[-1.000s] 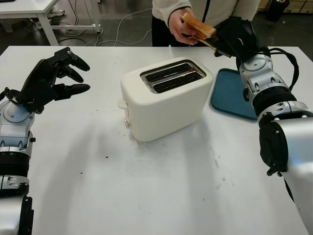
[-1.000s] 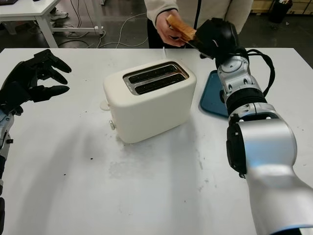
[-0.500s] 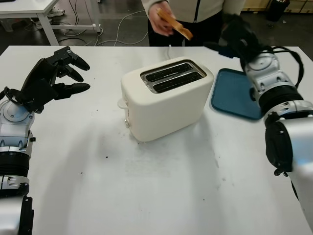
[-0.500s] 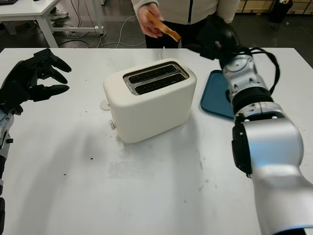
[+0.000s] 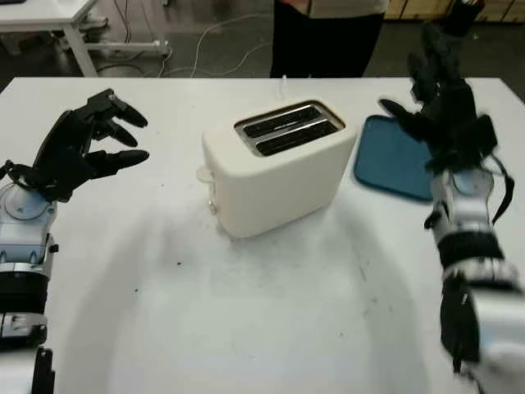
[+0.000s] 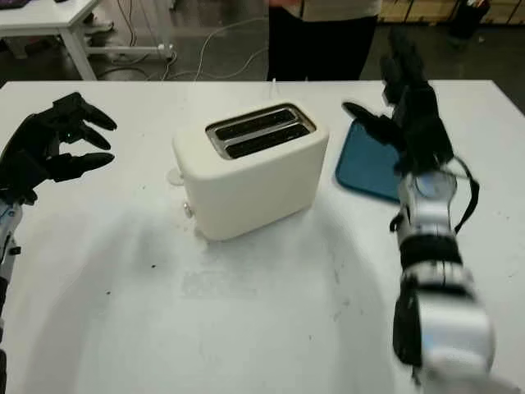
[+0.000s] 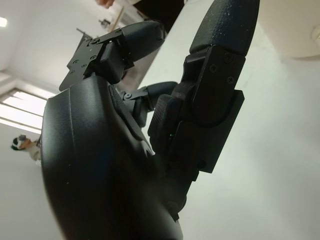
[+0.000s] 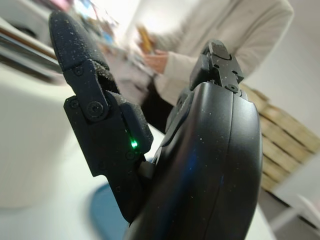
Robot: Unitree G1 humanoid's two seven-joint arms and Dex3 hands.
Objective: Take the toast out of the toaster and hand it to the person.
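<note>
White tabletop is carrying the cream toaster [image 5: 279, 164], slots now empty; the toast [image 8: 144, 39] is sitting in the person's hand [image 8: 159, 61] beyond the far edge, so the handover looks complete. The right hand [image 5: 443, 103], open, is pulling back over the blue tray [image 5: 394, 156]; the left hand [image 5: 78, 144] is hovering open, idle

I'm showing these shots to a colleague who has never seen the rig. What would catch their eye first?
Probably the cream two-slot toaster in the middle of the white table, its slots showing no toast. Next, the two black robot hands raised either side: the left hand, open, above the table's left part, and the right hand, open, over the blue tray. A person in dark trousers stands behind the table.
</note>
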